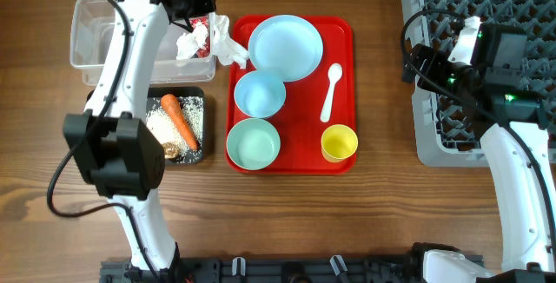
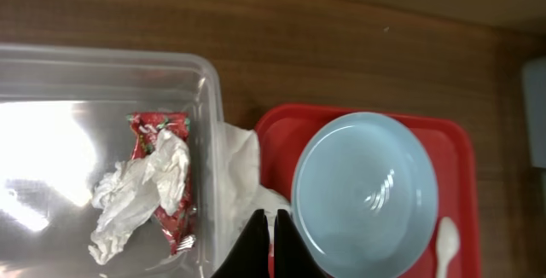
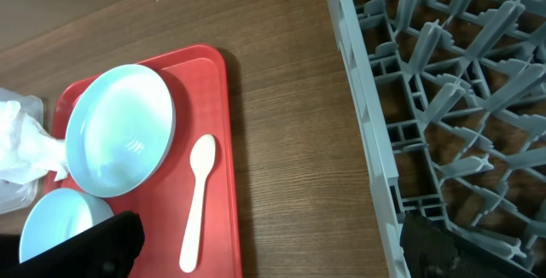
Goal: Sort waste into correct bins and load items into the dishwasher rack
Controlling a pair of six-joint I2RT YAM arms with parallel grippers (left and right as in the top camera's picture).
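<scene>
"Waste first: where does it lie?"

"A red wrapper (image 2: pixel 152 127) and a crumpled tissue (image 2: pixel 141 193) sit inside the clear tub (image 1: pixel 87 31), the tissue on top of the wrapper. A second tissue (image 2: pixel 243 163) lies just outside the tub's wall, draped onto the corner of the red tray (image 1: pixel 300 122). The carrot (image 1: pixel 178 120), rice grains (image 1: pixel 159 125) and brown lump (image 1: pixel 171 150) are in the black tray (image 1: pixel 187 91)."

"And your grippers?"

"My left gripper (image 2: pixel 269 244) hangs over that second tissue, beside the plate (image 1: pixel 285 47), with its fingers pressed together. Whether they pinch anything I cannot tell. My right gripper (image 3: pixel 269 252) is spread wide, one finger toward the red tray and the other over the edge of the dishwasher rack (image 1: pixel 434 140)."

"The dishes?"

"All on the red tray. The plate is at the far end, with the pale blue bowl (image 1: pixel 260 94) and mint bowl (image 1: pixel 253 142) nearer me. The spoon (image 1: pixel 331 92) and yellow cup (image 1: pixel 339 141) are on the rack side."
</scene>
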